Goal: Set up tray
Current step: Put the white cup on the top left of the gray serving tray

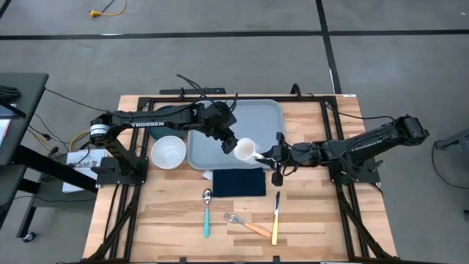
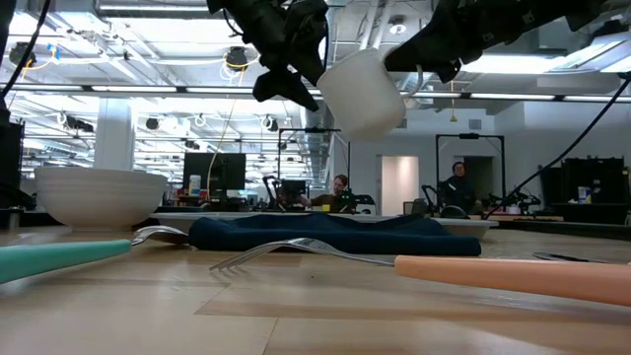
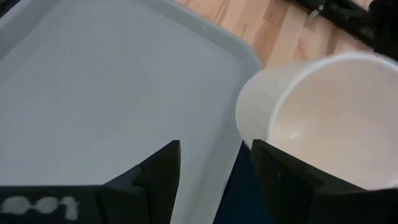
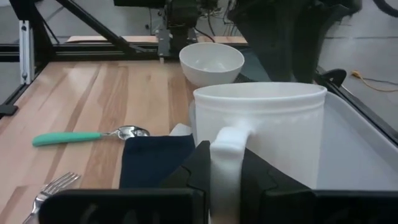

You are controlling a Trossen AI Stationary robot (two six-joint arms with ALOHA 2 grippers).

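Tray (image 1: 253, 125) lay flat at the table's far centre, its near edge beside the dark napkin (image 1: 239, 182). Left gripper (image 1: 228, 142), its arm reaching in from the left, hovered over the tray's middle with fingers (image 3: 163, 171) spread and nothing between them. Right gripper (image 1: 270, 155), its arm stretched low from the right, was clamped on the handle of the white mug (image 1: 245, 149), held tilted in the air above the tray's near right corner. White bowl (image 1: 168, 152) stood left of the tray.

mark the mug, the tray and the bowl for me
mug (image 1: 245, 149), high view, on its open rim.
tray (image 1: 256, 121), high view, on its bare floor.
bowl (image 1: 168, 152), high view, on its inside.
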